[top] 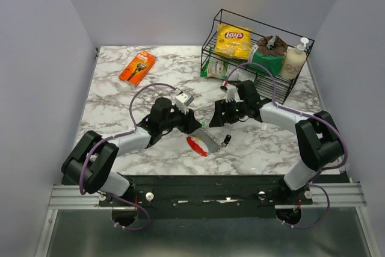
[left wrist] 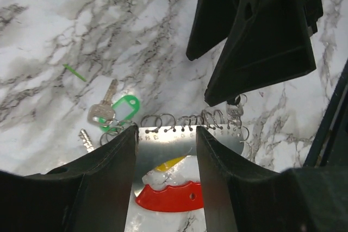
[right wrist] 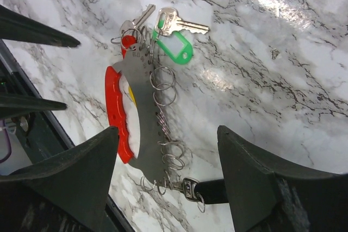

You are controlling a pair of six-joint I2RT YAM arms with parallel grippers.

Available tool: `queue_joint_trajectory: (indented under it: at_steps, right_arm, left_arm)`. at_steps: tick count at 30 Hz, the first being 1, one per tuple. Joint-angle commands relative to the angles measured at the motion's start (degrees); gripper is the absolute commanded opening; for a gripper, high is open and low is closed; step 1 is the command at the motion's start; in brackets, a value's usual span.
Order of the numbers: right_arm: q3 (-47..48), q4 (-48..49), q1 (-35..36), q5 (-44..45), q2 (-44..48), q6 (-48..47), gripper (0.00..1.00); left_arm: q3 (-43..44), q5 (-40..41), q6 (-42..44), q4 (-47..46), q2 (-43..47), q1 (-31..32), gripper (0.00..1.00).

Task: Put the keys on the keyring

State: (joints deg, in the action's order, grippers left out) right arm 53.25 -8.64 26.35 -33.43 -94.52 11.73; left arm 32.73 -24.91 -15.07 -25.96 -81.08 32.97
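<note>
The keyring (left wrist: 166, 148) is a grey metal plate with a curved red side (left wrist: 171, 196) and a row of small wire rings along its far edge. My left gripper (left wrist: 166, 131) is half open over it, one finger on each side. In the right wrist view the keyring (right wrist: 142, 107) has a silver key (right wrist: 179, 24) with a green tag (right wrist: 178, 48) and a red-headed key (right wrist: 129, 39) at one end, and a black-headed key (right wrist: 212, 191) at the other. My right gripper (right wrist: 166, 134) is open above it, holding nothing. In the top view the left gripper (top: 194, 126) and the right gripper (top: 218, 112) meet over the keyring (top: 201, 142).
A black wire basket (top: 264, 82) at the back right holds a yellow chips bag (top: 233, 40), a green packet and a soap bottle (top: 295, 59). An orange box (top: 137, 67) lies at the back left. A thin green stick (left wrist: 74, 73) lies on the marble.
</note>
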Motion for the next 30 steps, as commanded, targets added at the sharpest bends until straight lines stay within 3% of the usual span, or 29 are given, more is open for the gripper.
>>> queue_joint_trajectory:
  at_steps: [1, 7, 15, 30]
  right_arm:
    - [-1.05, 0.21, 0.46, -2.43, -0.67, -1.00, 0.81]
    - [-1.49, 0.21, 0.46, -2.60, 0.04, 0.31, 0.81]
    - [-1.49, -0.93, 0.46, -1.03, -0.58, 2.95, 0.73]
    - [-2.89, -0.06, -4.37, -0.84, -1.46, 8.66, 0.65]
  left_arm:
    - [2.95, -11.64, -2.42, -1.29, -6.00, -0.63, 0.51]
    - [6.02, -14.20, -4.52, -2.26, -12.43, -0.63, 0.46]
    - [6.38, -12.81, -6.20, -2.17, -12.53, -0.19, 0.40]
    - [10.24, -6.38, -3.56, 5.12, -14.72, 7.98, 0.34]
